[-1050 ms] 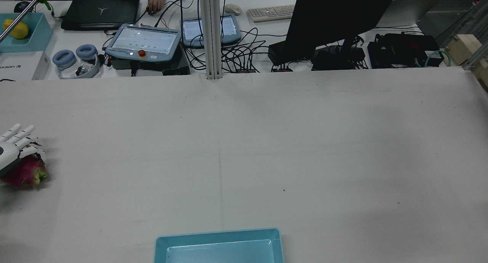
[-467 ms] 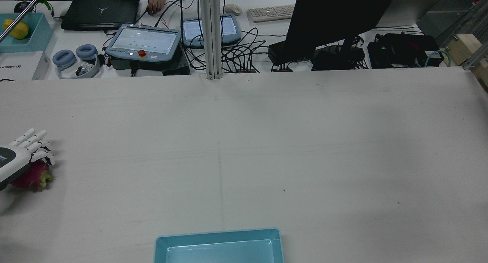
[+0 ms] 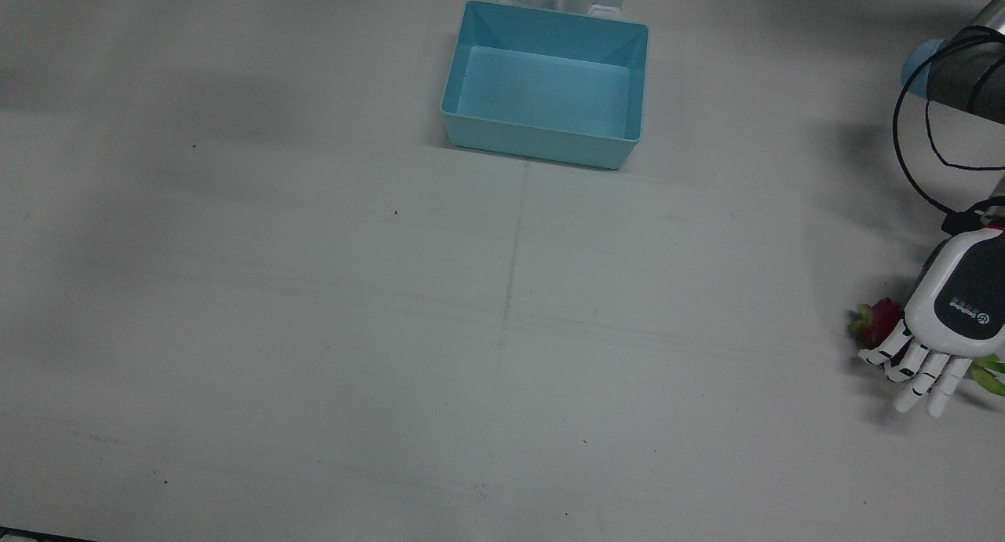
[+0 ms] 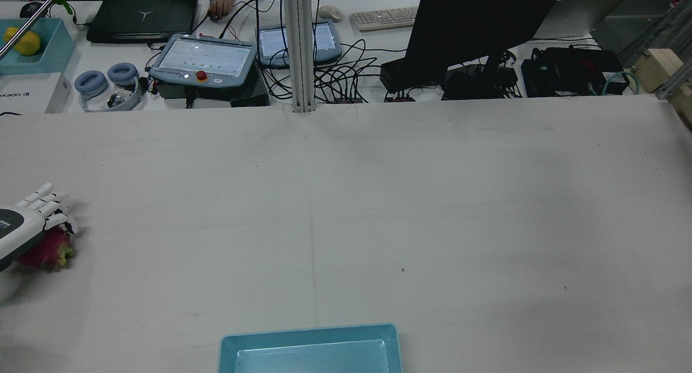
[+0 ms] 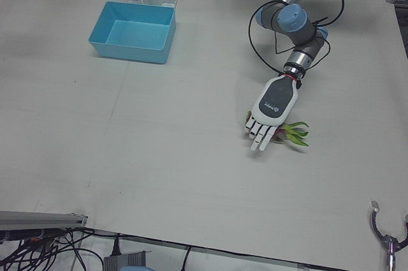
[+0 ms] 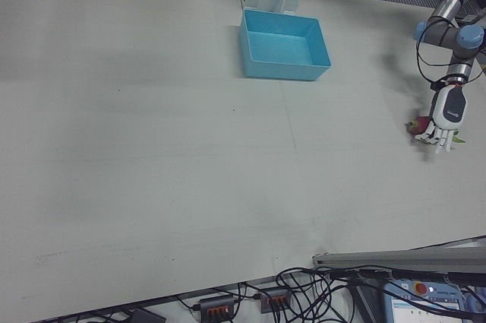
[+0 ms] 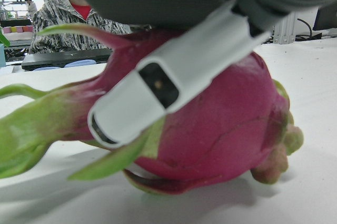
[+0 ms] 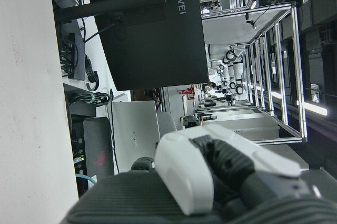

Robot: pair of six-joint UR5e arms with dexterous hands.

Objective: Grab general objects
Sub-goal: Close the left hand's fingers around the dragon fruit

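L hand [image 5: 271, 108] sits palm-down over the dragon fruit [image 3: 875, 322] at the far right edge of the front view, far left edge of the rear view. Fingers [image 3: 915, 373] bent, tips curled down over the fruit; one finger [image 7: 168, 81] lies across the fruit's skin in the L hand view. Fruit rests on the desk [image 3: 314, 330], green leaf tips [image 5: 294, 136] poking out beside the hand. Blue bin [image 3: 546, 82] at top centre of the front view, well apart from fruit. R hand [image 8: 210, 166] shows only in its own view, up off the desk; can't tell whether its fingers are wide or closed.
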